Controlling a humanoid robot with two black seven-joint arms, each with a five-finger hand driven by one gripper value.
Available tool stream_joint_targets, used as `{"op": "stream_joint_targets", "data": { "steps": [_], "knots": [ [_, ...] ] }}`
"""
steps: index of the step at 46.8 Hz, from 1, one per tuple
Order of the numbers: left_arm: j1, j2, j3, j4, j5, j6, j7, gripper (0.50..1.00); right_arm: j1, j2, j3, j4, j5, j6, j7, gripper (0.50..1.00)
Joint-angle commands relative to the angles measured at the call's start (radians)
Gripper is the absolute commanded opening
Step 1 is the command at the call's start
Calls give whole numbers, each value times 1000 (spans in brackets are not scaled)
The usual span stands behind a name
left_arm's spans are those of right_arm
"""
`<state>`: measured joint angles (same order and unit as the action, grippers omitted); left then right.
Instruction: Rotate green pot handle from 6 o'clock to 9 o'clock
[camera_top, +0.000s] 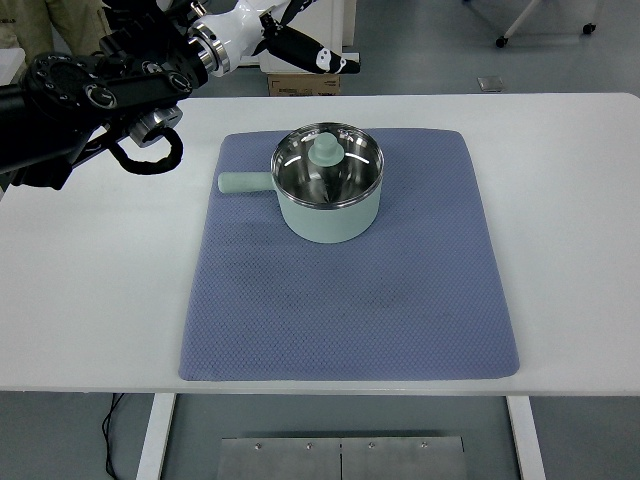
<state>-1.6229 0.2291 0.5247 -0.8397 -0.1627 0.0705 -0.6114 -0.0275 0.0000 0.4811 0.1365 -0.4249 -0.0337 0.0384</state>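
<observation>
A pale green pot (330, 210) stands on the far middle of a blue-grey mat (350, 300). It carries a glass lid with a green knob (326, 150). Its handle (245, 183) points left, toward the picture's left edge. My left arm (100, 95), black, enters from the left edge and reaches up to the far side. Its white-and-black hand (315, 55) hovers beyond the table's far edge, well above and behind the pot. The fingers are stretched out and hold nothing. The right arm does not show.
The mat lies on a white table (90, 290). A cardboard box (300, 85) sits behind the far edge under the hand. Wheeled chair legs (545, 25) stand on the floor at the far right. A cable (108, 430) hangs below the front left.
</observation>
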Motion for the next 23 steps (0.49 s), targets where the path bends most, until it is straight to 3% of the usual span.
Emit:
{"op": "stream_joint_targets", "data": {
  "steps": [1,6,13,19,23],
  "knots": [
    [20,9,-28,13,-106,-27,1,1000,0,0,1,0,0,0,0,1000],
    [69,35,-106,47,-178,-66,97,1000,0,0,1,0,0,0,0,1000],
    [216,91,-391,108,-212,-116,222,1000,0,0,-1,0,0,0,0,1000],
    [334,121,-610,128,-204,-144,269,1000,0,0,-1,0,0,0,0,1000],
    [383,136,-675,129,-205,-201,303,1000,0,0,-1,0,0,0,0,1000]
  ]
}}
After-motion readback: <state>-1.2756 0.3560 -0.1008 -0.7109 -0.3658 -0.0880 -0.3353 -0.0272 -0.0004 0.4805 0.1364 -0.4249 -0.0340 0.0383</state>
